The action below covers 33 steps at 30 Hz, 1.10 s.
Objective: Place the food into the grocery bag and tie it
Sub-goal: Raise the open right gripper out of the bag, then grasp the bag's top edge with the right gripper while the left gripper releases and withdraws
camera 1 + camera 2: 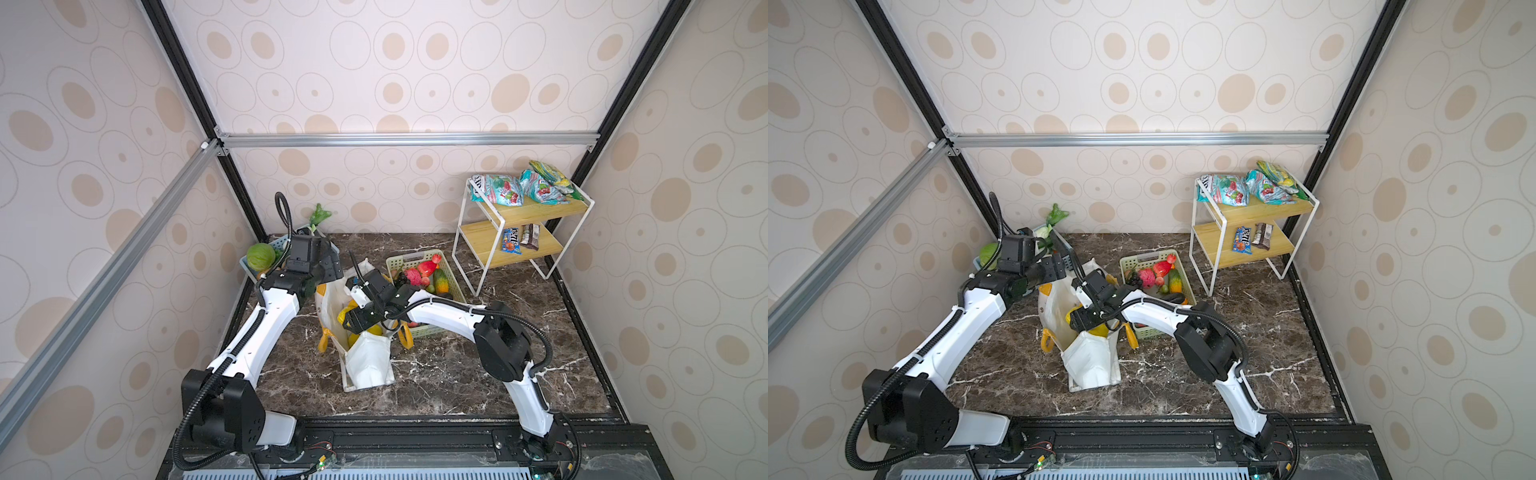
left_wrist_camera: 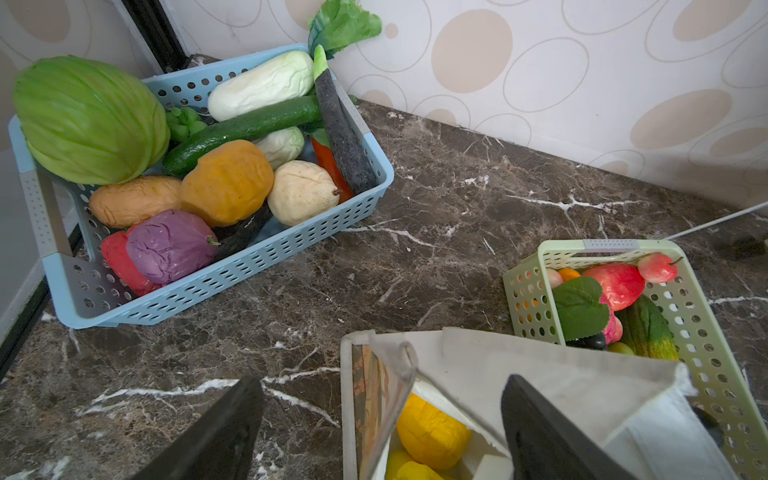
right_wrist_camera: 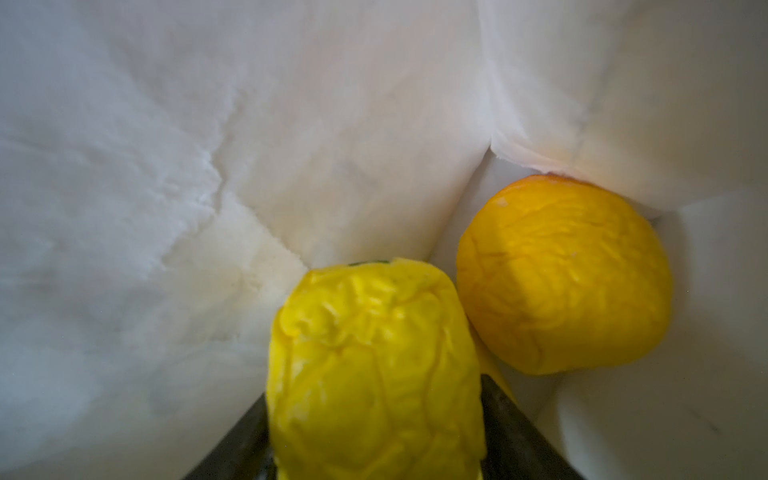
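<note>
- In both top views the grocery bag [image 1: 368,365] [image 1: 1094,368] stands mid-surface; the right jaws reach down into it, their grip masked by the right arm [image 1: 440,311]. I judge a hasty withdrawal could snag the soft rim and tip the bag
- Left wrist view: the left jaws gape empty astride the bag's far corner; closing here could crumple the opening. Their bases are cut off
- Right wrist view: the right jaws clasp a yellow fruit [image 3: 374,365] low inside the bag, just beside an orange fruit [image 3: 561,278]; released, it may roll. The bag floor is hidden
</note>
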Motion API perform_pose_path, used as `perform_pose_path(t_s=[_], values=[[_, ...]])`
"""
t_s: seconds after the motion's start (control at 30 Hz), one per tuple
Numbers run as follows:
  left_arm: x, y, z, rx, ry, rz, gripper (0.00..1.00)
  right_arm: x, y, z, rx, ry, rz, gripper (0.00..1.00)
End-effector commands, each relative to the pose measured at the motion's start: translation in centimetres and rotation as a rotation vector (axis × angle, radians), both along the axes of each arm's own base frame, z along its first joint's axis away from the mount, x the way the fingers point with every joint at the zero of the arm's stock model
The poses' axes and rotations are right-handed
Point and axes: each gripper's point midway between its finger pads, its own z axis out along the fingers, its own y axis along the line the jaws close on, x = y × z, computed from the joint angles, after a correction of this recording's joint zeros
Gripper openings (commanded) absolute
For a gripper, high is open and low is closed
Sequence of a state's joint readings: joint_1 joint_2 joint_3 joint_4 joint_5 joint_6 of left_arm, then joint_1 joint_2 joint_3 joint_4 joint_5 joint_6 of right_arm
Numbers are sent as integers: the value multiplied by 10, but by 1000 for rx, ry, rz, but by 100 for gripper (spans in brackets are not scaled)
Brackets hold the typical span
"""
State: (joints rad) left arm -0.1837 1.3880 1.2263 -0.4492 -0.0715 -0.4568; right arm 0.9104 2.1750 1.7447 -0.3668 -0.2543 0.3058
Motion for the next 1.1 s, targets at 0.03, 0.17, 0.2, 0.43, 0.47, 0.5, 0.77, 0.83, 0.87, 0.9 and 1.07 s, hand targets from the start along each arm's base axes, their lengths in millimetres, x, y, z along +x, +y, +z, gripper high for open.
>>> perform_pose_path(t_s=[0.03, 0.17, 0.2, 0.43, 0.47, 0.5, 0.77, 0.83, 0.87, 0.9, 1.07], values=[[-1, 8, 9, -11, -29, 30, 90, -9, -8, 3, -32, 12, 17, 73], [1, 12, 12, -7, -36, 41, 90, -9, -13, 34, -10, -40, 23, 73], [2, 13, 12, -4, -36, 43, 90, -10, -15, 43, -4, -58, 24, 74], [11, 32, 23, -14, -65, 84, 90, -14, -31, 97, 37, -155, 25, 76], [12, 32, 25, -18, -70, 84, 90, -14, -33, 103, 41, -165, 25, 76], [13, 33, 26, -21, -74, 85, 90, -15, -36, 109, 43, -176, 21, 77], [17, 36, 23, -26, -70, 90, 90, -1, -76, 149, -10, -321, -113, 73], [17, 37, 21, -28, -68, 91, 90, 8, -93, 150, -63, -368, -176, 71], [17, 37, 21, -31, -68, 90, 90, 12, -100, 149, -85, -381, -197, 69], [17, 36, 21, -33, -68, 88, 90, 16, -108, 145, -112, -389, -220, 67], [16, 35, 18, -39, -64, 84, 90, 28, -138, 118, -242, -383, -293, 60]])
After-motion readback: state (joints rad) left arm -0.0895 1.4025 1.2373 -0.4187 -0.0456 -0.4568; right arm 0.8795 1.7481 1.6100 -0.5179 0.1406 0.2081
